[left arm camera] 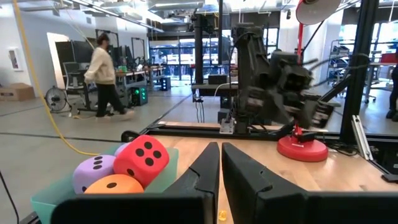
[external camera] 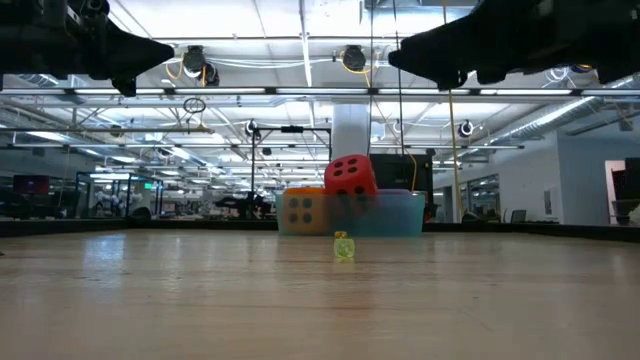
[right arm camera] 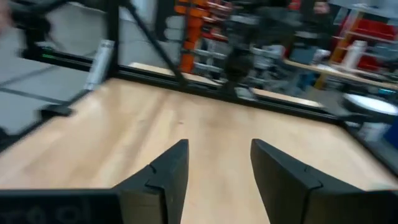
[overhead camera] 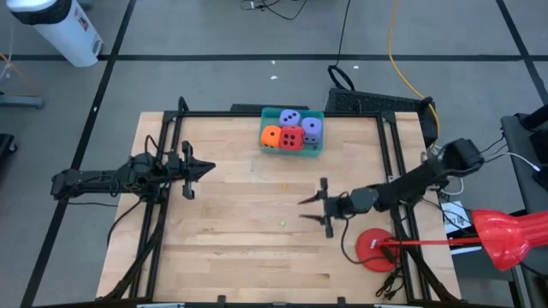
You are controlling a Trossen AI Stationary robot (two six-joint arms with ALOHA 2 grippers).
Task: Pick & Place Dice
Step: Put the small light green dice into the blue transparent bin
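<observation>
The table (overhead camera: 257,214) fills the middle of the high view; its bin (overhead camera: 318,149), at top centre, holds all four dice (overhead camera: 291,137) — two purple, one orange, one red — so the placing looks done. That probably explains the arms being clear of it: the left gripper (overhead camera: 195,170), at centre left, has its fingers nearly together and empty, while the right gripper (overhead camera: 315,210), right of centre, has a moderate gap between its fingers and holds nothing. The low view shows a tiny yellow-green thing (external camera: 343,247) lying before the bin — too small to name.
</observation>
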